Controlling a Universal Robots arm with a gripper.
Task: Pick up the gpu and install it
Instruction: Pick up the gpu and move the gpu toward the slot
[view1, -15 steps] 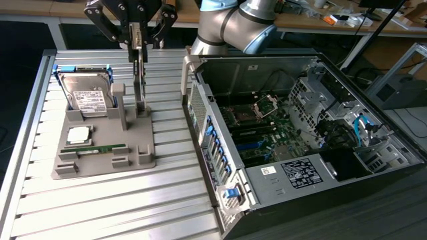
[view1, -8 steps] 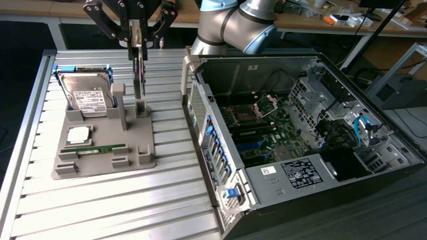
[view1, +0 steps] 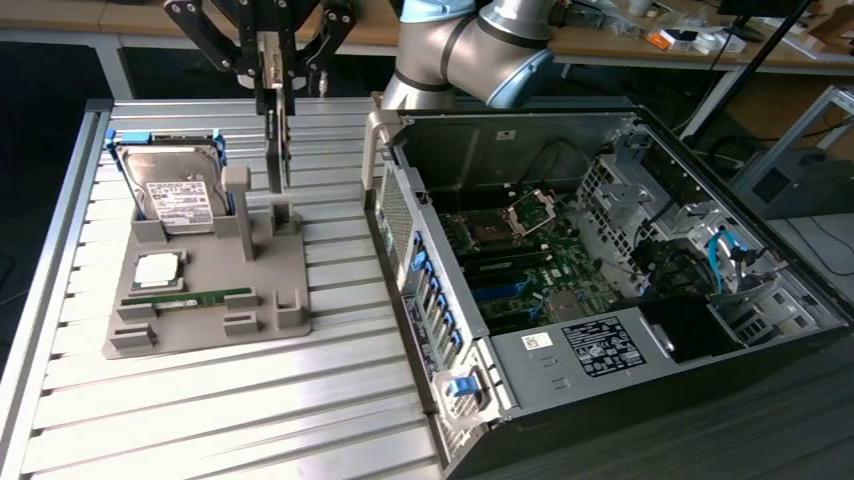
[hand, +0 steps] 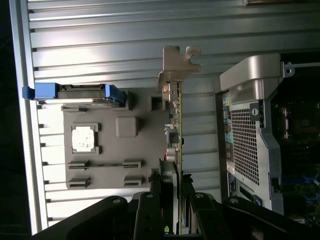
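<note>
The gpu (view1: 276, 150) hangs edge-on as a thin dark card, and my gripper (view1: 276, 98) is shut on its upper edge. Its lower end sits just above the slotted post of the grey parts holder (view1: 267, 310), at the holder's far side. In the wrist view the gpu (hand: 175, 117) runs away from the gripper (hand: 171, 181), with its silver bracket (hand: 178, 60) at the far end. It lies between the holder (hand: 127, 127) and the open computer case (hand: 250, 130). The case (view1: 574, 260) lies on its side at the exterior view's right, motherboard (view1: 534, 270) exposed.
On the holder sit a silver hard drive (view1: 180, 190) in a blue carrier, a processor chip (view1: 158, 268) and a green memory stick (view1: 187, 297). All rest on a slatted metal table (view1: 240, 410). The arm's grey base stands behind the case's far corner.
</note>
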